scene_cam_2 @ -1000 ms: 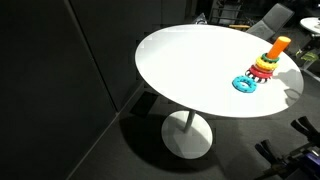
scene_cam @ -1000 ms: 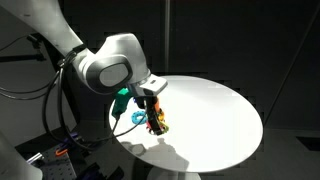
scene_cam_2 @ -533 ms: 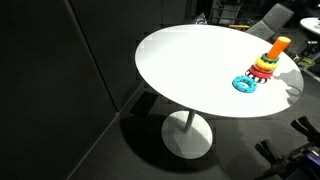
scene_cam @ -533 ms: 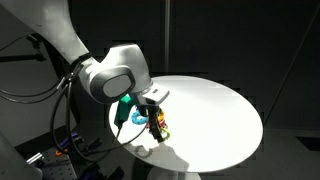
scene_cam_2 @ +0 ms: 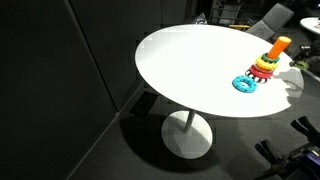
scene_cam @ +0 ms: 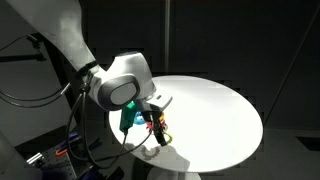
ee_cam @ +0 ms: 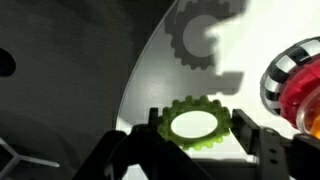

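Green and toothed like a cog, a gear ring (ee_cam: 193,104) sits between the two dark fingers (ee_cam: 250,135) of the gripper (ee_cam: 196,128) in the wrist view. The fingers press against its left and right edges, so the gripper is pinching the ring. The ring's cog-shaped shadow (ee_cam: 200,35) falls on the white round table (ee_cam: 250,50) well apart from the ring itself, so the ring hangs above the tabletop rather than lying on it.

Just to the right of the held ring in that view stands a stacking toy (ee_cam: 295,85), blurred by closeness, with red and striped layers showing. In an exterior view the same stacking toy (scene_cam_2: 268,62) stands near the table's edge, its coloured rings piled on an orange peg (scene_cam_2: 280,43), and a blue gear ring (scene_cam_2: 245,84) lies flat on the table (scene_cam_2: 190,60) just beside its base. In an exterior view the white arm (scene_cam: 120,80) bends low over the near rim of the table (scene_cam: 220,110), with the gripper close beside the stacking toy (scene_cam: 158,126).
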You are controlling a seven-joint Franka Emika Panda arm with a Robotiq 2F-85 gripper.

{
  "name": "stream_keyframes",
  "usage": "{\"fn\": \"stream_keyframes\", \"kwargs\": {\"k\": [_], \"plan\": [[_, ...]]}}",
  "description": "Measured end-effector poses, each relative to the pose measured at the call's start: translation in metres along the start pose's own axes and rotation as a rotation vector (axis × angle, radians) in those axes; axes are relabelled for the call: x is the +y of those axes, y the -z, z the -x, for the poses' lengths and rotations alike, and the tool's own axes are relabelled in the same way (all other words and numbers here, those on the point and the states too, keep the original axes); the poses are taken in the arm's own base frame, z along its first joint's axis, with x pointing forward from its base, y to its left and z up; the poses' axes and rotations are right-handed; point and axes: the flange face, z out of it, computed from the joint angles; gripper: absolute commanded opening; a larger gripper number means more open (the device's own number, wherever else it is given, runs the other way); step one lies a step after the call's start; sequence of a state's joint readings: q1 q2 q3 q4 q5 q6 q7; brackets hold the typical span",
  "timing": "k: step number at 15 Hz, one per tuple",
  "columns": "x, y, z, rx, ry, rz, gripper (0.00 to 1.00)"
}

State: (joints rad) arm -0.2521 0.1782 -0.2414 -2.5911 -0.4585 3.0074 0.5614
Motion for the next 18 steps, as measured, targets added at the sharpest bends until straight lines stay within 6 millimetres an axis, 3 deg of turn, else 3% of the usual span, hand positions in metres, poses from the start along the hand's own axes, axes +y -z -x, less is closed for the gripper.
{"fn": "stream_keyframes", "kwargs": {"k": [2,3,4,5,14,18], "plan": [[0.002,-0.006,-0.002,-0.002,0.015,0.011,0.48],[0.003,-0.009,-0.003,-0.002,0.021,0.017,0.82],[0.004,-0.011,-0.004,-0.003,0.029,0.023,0.94],[0.004,-0.013,-0.005,-0.004,0.033,0.027,0.99],[-0.009,-0.016,-0.003,-0.01,0.055,0.022,1.0],[-0.026,-0.006,-0.004,-0.004,0.06,-0.011,1.0]]}}
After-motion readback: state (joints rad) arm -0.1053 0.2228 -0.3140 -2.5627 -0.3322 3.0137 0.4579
